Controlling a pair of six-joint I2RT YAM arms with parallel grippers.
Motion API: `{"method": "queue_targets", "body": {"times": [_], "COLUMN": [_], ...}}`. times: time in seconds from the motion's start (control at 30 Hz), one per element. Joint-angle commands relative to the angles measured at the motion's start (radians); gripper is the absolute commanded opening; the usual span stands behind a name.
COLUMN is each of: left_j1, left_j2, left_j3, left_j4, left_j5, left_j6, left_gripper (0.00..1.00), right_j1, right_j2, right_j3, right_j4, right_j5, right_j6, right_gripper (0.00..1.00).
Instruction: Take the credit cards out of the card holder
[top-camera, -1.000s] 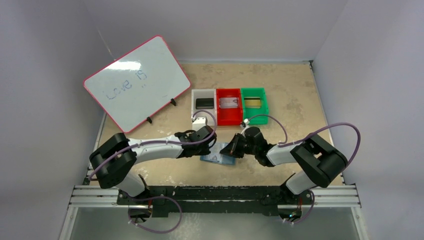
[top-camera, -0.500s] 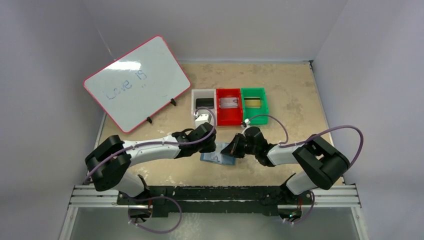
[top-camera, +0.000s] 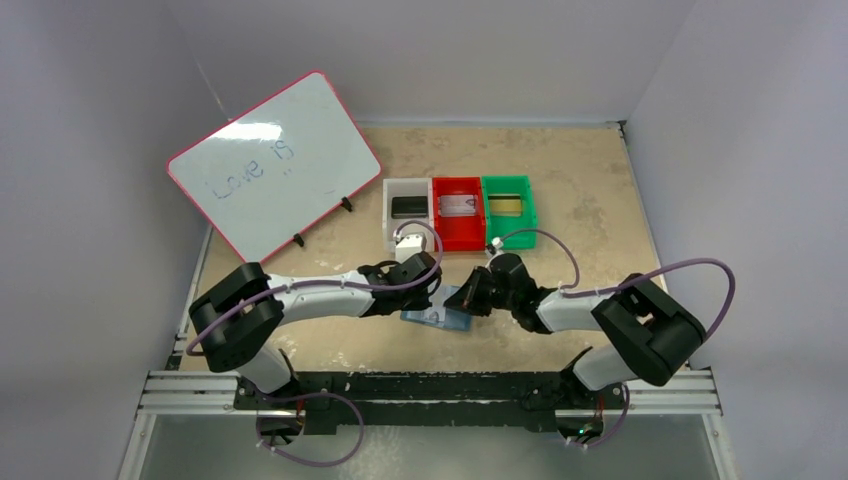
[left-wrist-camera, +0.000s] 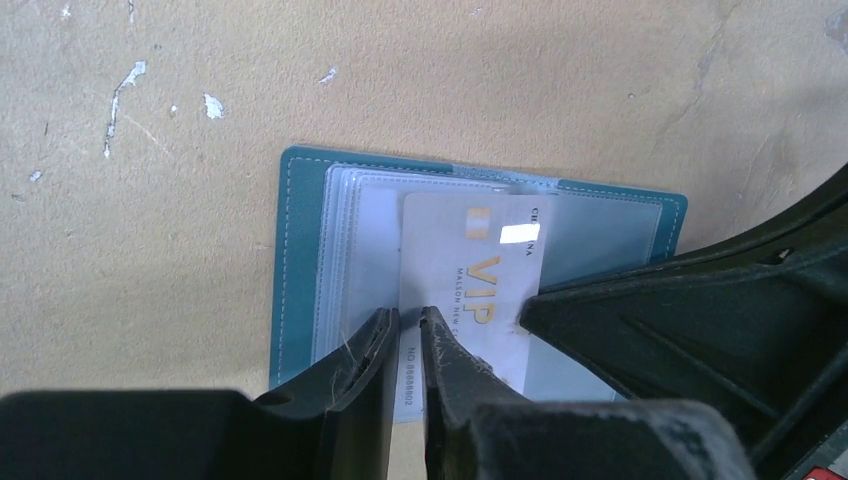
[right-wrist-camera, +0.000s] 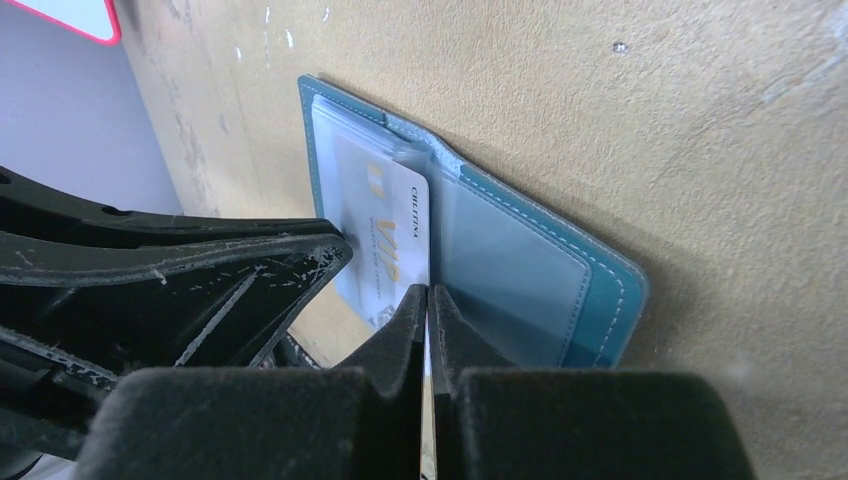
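Observation:
The slate-blue card holder (top-camera: 436, 317) lies open and flat on the table between both grippers. A pale credit card (left-wrist-camera: 470, 250) with gold VIP lettering sticks partway out of its clear pocket, also seen in the right wrist view (right-wrist-camera: 392, 232). My left gripper (left-wrist-camera: 405, 318) rests its tips on the card's near left corner, jaws a narrow gap apart with the card's printed number showing between them. My right gripper (right-wrist-camera: 428, 292) is shut, its tips pressed on the card holder (right-wrist-camera: 520, 270) right at the card's edge. In the top view the left gripper (top-camera: 431, 291) and right gripper (top-camera: 462, 298) almost touch.
Behind the holder stand three bins: a white bin (top-camera: 389, 190) holding a black card, a red bin (top-camera: 440, 232) holding a silvery card, a green bin (top-camera: 530, 205) holding a gold card. A tilted whiteboard (top-camera: 275, 165) stands at the back left.
My left gripper has shifted right, further over the holder, and its jaws have narrowed. The right gripper has stayed shut on the holder.

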Motion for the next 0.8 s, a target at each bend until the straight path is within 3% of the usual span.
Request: {"method": "queue_targets", "body": {"times": [0.0,0.1,0.47,0.57,0.77], "left_j1": [-0.004,-0.005,-0.012,-0.013,-0.014], "left_j2": [0.026,0.031,0.04,0.038,0.038], "left_j3": [-0.002,-0.003,0.01,0.011,0.01], "left_j4": [-0.077,-0.074,-0.078,-0.08,-0.081], "left_j5": [-0.049,-0.043,-0.031,-0.031,-0.032], "left_j6": [-0.007,-0.005,0.006,0.006,0.006], "left_gripper": [0.14,0.13,0.1,0.09,0.07], "right_j1": [-0.004,-0.004,-0.004,-0.004,-0.005], "right_j2": [-0.038,-0.035,0.006,0.021,0.047], "right_j3": [0.009,0.01,0.008,0.003,-0.013], "right_j4": [-0.052,-0.05,0.036,0.069,0.152], "right_j5": [0.057,0.053,0.004,-0.008,-0.042], "right_j6": [-0.009,-0.01,0.006,0.014,0.029], "right_gripper": [0.0,0.0,0.32,0.32,0.24]}}
